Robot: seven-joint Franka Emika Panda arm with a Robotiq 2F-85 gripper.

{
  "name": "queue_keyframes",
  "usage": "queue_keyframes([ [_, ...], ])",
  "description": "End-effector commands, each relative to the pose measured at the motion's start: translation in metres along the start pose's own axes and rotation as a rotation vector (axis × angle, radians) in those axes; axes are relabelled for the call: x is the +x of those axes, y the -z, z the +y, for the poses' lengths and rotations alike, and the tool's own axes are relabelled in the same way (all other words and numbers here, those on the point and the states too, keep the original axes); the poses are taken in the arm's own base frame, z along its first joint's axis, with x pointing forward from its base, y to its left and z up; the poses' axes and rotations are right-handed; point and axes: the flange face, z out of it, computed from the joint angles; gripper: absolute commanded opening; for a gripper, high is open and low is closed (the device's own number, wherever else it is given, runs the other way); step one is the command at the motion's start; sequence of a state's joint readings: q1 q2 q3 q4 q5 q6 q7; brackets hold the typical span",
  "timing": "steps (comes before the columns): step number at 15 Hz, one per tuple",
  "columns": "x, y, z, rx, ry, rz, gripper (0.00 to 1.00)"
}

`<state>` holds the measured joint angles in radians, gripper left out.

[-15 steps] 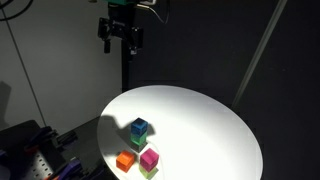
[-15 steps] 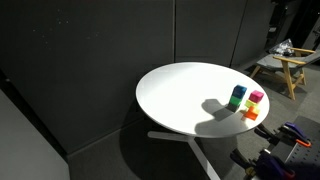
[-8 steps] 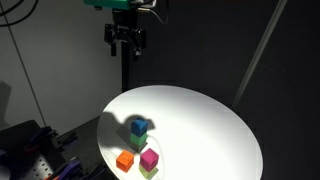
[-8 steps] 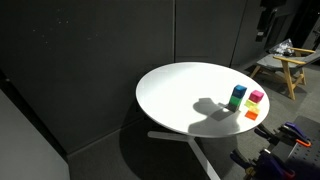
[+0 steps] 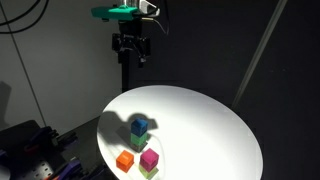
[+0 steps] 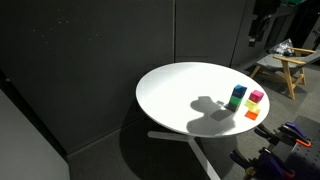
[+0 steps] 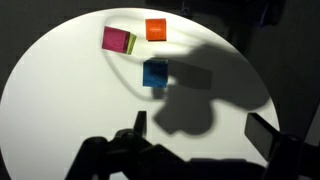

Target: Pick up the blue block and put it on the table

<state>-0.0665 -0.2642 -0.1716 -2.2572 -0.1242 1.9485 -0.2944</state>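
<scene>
The blue block (image 5: 140, 126) sits on top of a green cube (image 5: 138, 141) on the round white table (image 5: 210, 120). It also shows in the other exterior view as the blue block (image 6: 238, 91) near the rim of the table (image 6: 180, 90). My gripper (image 5: 131, 47) hangs open high above the table's far edge, holding nothing. In the wrist view the blue block (image 7: 155, 73) lies ahead of the open gripper (image 7: 200, 128), whose fingers (image 7: 139, 122) stand wide apart over the table (image 7: 60, 100).
A magenta cube (image 5: 149, 157) rests on a yellow-green cube, with an orange cube (image 5: 125, 160) beside it. The gripper's shadow (image 7: 190, 100) falls by the blue block. A wooden chair (image 6: 281, 64) stands beyond the table. Dark equipment (image 5: 30, 150) sits low beside it.
The gripper has drifted sideways and slightly down above the table, still open. Its shadow has shifted on the tabletop. The cubes have not moved.
</scene>
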Motion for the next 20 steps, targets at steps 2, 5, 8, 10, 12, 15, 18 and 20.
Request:
queue_keyframes([
  [2,0.008,-0.017,0.017,-0.018,-0.052,-0.011,1.0],
  [5,0.015,-0.035,0.026,-0.016,-0.068,-0.013,1.0],
  [8,0.024,-0.052,0.031,-0.023,-0.069,0.0,1.0],
  [10,0.029,-0.062,0.031,-0.033,-0.065,0.01,1.0],
  [12,0.033,-0.072,0.031,-0.028,-0.057,0.019,1.0],
  [15,0.035,-0.085,0.031,-0.019,-0.062,0.028,1.0],
  [18,0.032,-0.099,0.033,-0.006,-0.07,0.017,1.0],
  [20,0.029,-0.11,0.034,0.008,-0.07,0.001,1.0],
])
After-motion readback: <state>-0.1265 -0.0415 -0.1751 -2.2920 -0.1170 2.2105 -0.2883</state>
